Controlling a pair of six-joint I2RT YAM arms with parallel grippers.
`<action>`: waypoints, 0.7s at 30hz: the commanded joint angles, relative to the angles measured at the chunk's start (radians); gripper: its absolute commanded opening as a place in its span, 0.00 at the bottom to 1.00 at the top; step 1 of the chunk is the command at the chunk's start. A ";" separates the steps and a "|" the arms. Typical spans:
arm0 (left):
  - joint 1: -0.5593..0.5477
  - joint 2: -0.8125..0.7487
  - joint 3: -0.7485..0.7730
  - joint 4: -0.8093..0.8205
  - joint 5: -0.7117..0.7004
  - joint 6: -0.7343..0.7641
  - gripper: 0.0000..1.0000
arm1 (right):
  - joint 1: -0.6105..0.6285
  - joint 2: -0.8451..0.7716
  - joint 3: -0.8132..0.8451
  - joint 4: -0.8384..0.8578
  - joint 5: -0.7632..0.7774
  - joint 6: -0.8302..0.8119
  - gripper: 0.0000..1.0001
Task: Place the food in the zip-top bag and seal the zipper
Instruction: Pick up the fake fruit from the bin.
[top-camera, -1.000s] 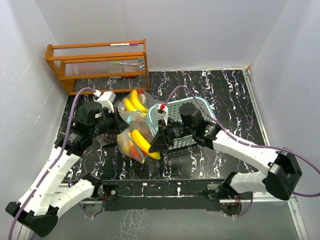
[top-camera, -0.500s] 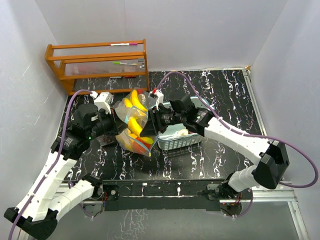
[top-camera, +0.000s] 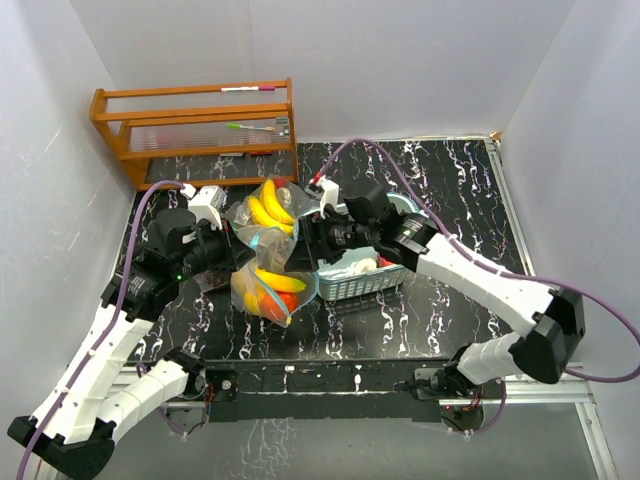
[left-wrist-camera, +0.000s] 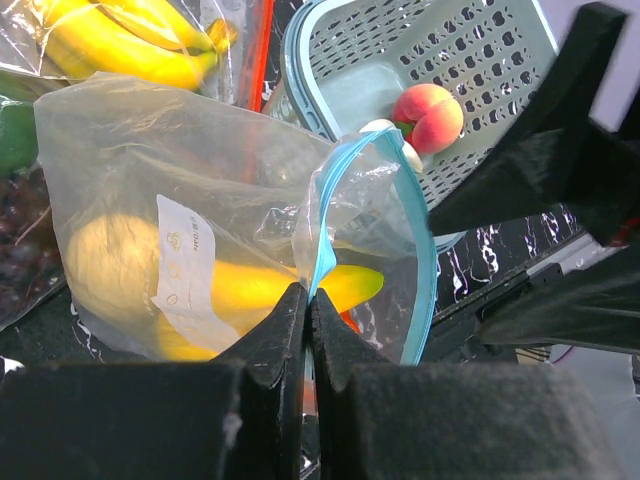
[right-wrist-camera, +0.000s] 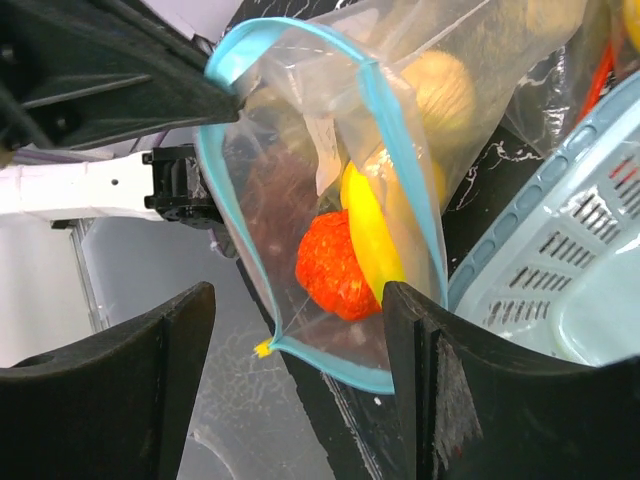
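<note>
Pinched between closed jaws of left gripper (left-wrist-camera: 306, 300): blue rim of crinkly zip-top bag (left-wrist-camera: 160, 140). Beyond spread, empty jaws of right gripper (right-wrist-camera: 298, 300), smooth banana (right-wrist-camera: 370, 235) half veiled by film.

surface: black white-veined marble-look table (top-camera: 450, 200) | beyond left pincer (top-camera: 243, 256), far corner: orange wooden two-tier rack (top-camera: 195, 130) | just beyond both pincers: clear red-zippered bag of yellow bananas (top-camera: 262, 207) | under and right of right pincer (top-camera: 300, 256): pale blue perforated plastic basket (top-camera: 365, 282) | between the pincers, bottom on table: clear blue-rimmed zip-top bag (top-camera: 262, 292)
</note>
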 joint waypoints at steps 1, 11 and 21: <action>0.000 -0.009 0.016 0.008 0.019 0.002 0.00 | 0.003 -0.128 0.075 -0.053 0.144 -0.031 0.70; 0.001 -0.018 0.018 0.014 0.036 0.003 0.00 | -0.059 -0.062 0.120 -0.434 0.743 -0.017 0.78; 0.002 -0.040 0.020 0.016 0.057 -0.003 0.00 | -0.095 0.127 0.065 -0.509 0.961 -0.034 0.99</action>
